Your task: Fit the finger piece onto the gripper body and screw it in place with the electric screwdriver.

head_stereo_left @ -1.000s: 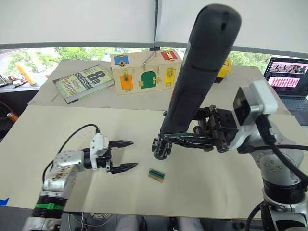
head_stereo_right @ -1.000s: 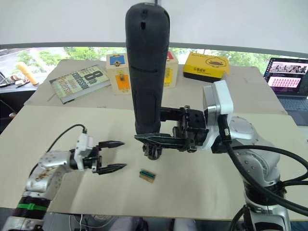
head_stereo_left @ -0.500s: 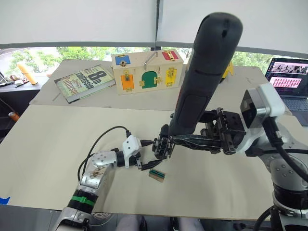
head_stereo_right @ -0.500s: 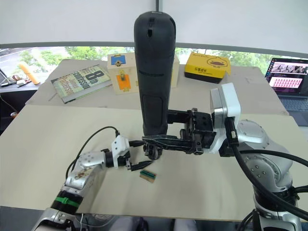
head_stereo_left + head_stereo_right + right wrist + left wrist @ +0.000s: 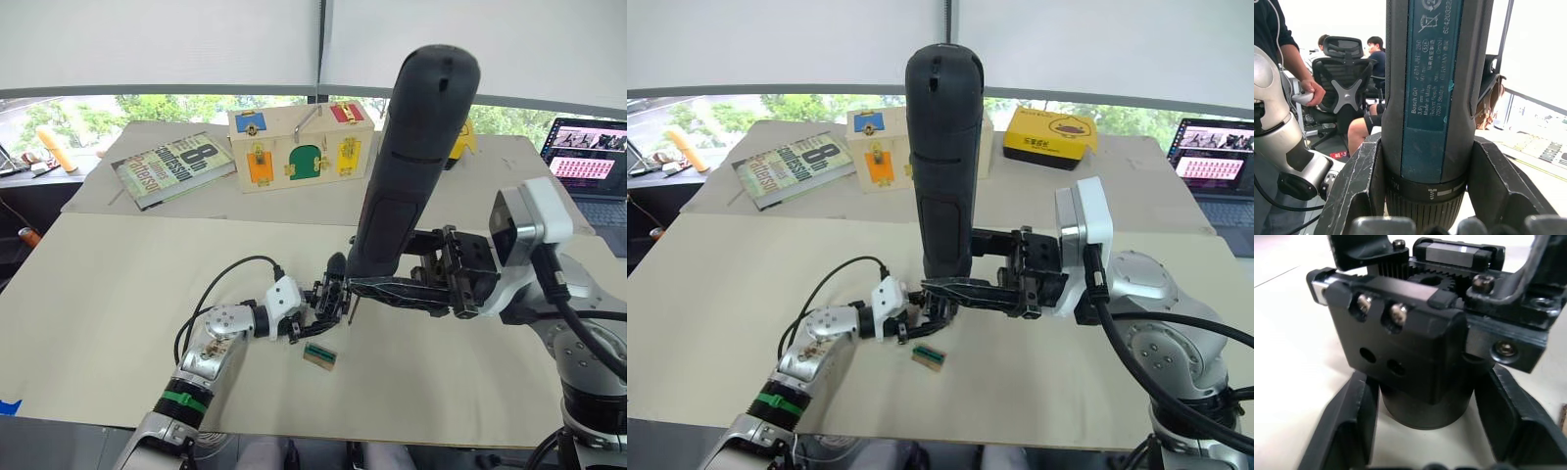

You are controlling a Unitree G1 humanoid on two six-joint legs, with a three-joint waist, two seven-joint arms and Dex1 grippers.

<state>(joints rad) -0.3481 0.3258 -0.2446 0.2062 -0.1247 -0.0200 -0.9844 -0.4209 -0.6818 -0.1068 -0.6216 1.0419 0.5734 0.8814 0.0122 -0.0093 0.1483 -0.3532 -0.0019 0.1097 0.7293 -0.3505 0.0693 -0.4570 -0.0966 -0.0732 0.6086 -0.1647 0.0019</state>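
**Moving to brace the gripper body while the driver hangs over it**

Holding just one thing here. Our right gripper (image 5: 965, 291) is clamping its two fingers around the lower barrel of the electric screwdriver (image 5: 942, 166), keeping it upright with the bit end pointing down at the work, which looks like the whole reason for standing it so tall.

Our left gripper (image 5: 312, 315) is reaching in from the side, and in the left wrist view its fingers (image 5: 1352, 426) are sitting spread on either side of the round base of the gripper body (image 5: 1415, 362), close beside it. We can't tell if they're actually touching it yet. Best guess: we're about to steady the block on the table (image 5: 118, 294) so it isn't spinning under the bit.

Two screws are showing on top of the block, two empty holes lower down. We can't make out the finger piece for sure. A small green-and-tan block (image 5: 318, 356) is lying just beside all this, untouched.
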